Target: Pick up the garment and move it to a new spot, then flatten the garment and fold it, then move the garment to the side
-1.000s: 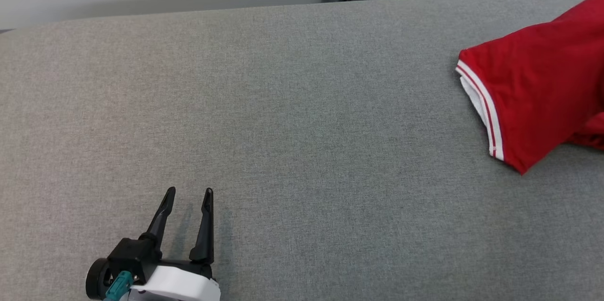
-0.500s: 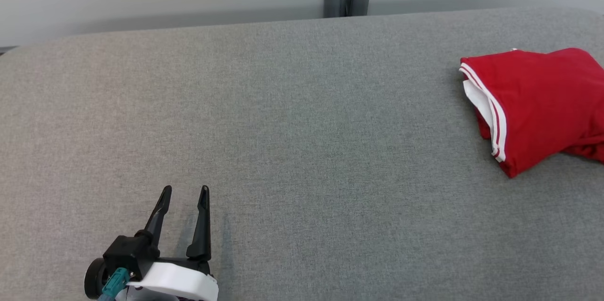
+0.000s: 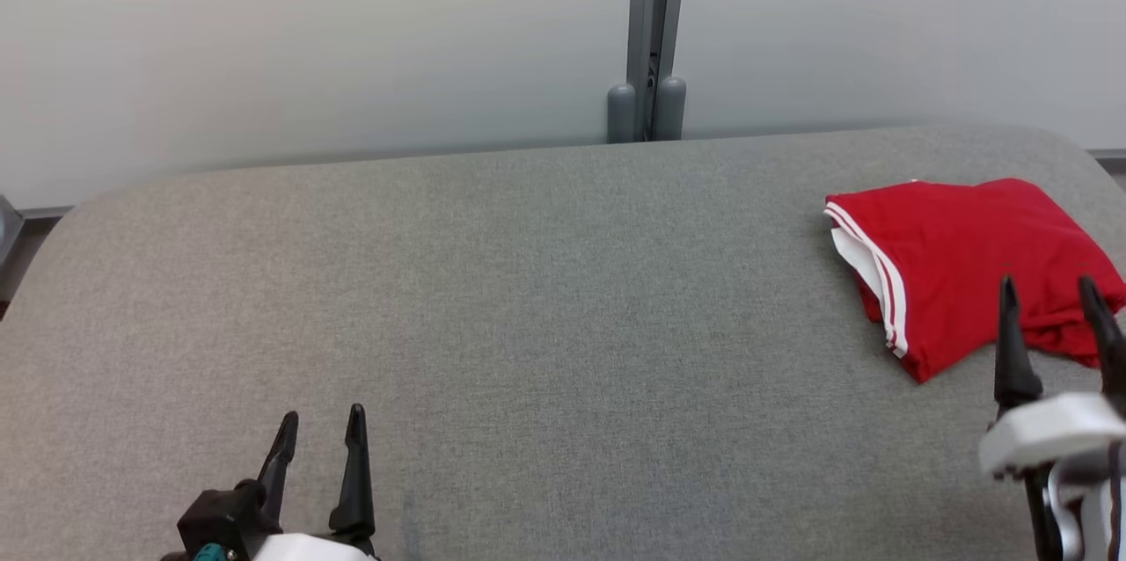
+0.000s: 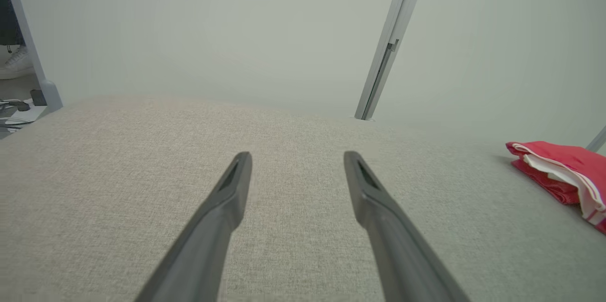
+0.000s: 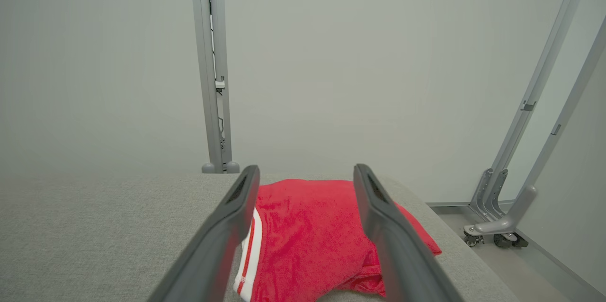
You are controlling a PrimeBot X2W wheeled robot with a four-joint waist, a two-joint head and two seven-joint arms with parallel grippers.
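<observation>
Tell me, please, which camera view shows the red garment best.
The head view: the folded garment shows nearly whole from above, the right gripper just crossing its near edge. The right wrist view sees it low, partly behind that gripper's fingers; the left wrist view cuts the garment off at its right edge.

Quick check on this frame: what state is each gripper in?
Left gripper: open, holding nothing.
Right gripper: open, holding nothing; the red garment lies ahead of its fingers.

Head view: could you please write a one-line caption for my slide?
Folded red garment at the right end of the grey surface; left gripper and right gripper both open, empty.
</observation>
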